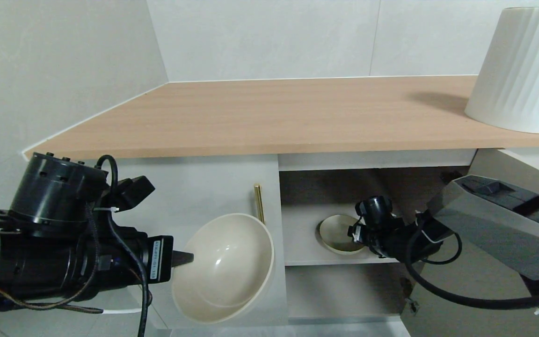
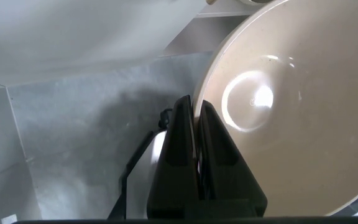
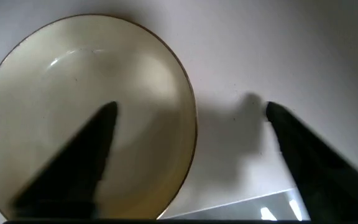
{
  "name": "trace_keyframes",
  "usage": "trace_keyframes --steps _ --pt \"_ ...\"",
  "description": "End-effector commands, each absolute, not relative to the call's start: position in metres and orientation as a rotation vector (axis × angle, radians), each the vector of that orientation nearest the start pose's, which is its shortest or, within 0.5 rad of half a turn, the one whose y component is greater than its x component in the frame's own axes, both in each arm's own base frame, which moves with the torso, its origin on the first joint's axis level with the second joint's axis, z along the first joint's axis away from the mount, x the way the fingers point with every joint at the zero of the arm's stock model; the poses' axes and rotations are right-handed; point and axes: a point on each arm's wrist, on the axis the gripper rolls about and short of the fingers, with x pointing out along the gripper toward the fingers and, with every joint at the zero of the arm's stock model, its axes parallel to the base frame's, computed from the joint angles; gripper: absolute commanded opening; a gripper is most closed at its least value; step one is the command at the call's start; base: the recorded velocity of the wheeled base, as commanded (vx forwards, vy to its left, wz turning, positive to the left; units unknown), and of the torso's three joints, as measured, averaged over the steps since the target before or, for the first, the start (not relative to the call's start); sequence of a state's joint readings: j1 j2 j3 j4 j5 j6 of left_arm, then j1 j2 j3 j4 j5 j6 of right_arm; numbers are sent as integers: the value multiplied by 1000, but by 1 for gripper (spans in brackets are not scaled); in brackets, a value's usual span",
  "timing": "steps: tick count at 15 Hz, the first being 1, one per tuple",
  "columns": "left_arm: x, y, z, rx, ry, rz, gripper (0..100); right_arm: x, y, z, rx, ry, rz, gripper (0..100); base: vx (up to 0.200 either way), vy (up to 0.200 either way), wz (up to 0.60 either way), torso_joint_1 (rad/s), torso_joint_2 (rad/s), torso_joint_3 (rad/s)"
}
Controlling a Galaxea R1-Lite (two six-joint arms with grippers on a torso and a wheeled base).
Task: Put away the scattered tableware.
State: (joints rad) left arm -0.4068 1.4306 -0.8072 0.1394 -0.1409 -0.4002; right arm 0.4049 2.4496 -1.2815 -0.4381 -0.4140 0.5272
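Note:
A large cream bowl [image 1: 225, 267] hangs tilted in front of the closed cabinet door, and my left gripper [image 1: 183, 257] is shut on its rim. The left wrist view has both fingers [image 2: 182, 134] pinching the rim of that bowl [image 2: 291, 106]. A small cream bowl [image 1: 337, 233] stands on the shelf inside the open cabinet compartment. My right gripper [image 1: 357, 231] is beside it, inside the compartment. In the right wrist view this gripper [image 3: 190, 109] is open, one finger over the small bowl's [image 3: 73, 99] inside and the other outside the rim.
A wooden countertop [image 1: 297, 117] runs above the cabinet, with a white ribbed container [image 1: 522, 70] at its right end. The closed left door carries a gold handle [image 1: 258, 202]. The open door [image 1: 498, 220] stands at the right. The shelf [image 1: 302, 234] has bare room left of the small bowl.

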Motion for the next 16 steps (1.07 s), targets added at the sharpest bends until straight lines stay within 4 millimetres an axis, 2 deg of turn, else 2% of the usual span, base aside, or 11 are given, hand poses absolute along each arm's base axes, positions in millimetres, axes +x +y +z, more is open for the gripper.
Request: trace_keyframes --steps 1,2,3,6,11,13,16 --pt "200 -92 182 -264 874 -362 0 404 165 7 222 634 -173 100 0 0 0 0 0 0" --pt "198 -96 179 -262 886 -375 0 391 166 22 223 635 -148 100 0 0 0 0 0 0" --pt "198 -98 178 -260 895 -381 0 384 169 27 224 642 -121 100 0 0 0 0 0 0" --pt "201 -114 158 -258 984 -358 0 344 178 56 215 702 84 100 0 0 0 0 0 0" --pt "221 -162 93 -141 1040 -120 0 269 186 107 182 743 425 100 0 0 0 0 0 0" --pt "224 -174 73 -80 1041 -77 0 245 194 121 156 782 505 100 0 0 0 0 0 0" --pt "221 -183 68 -57 1054 -100 0 228 200 124 128 804 562 100 0 0 0 0 0 0"
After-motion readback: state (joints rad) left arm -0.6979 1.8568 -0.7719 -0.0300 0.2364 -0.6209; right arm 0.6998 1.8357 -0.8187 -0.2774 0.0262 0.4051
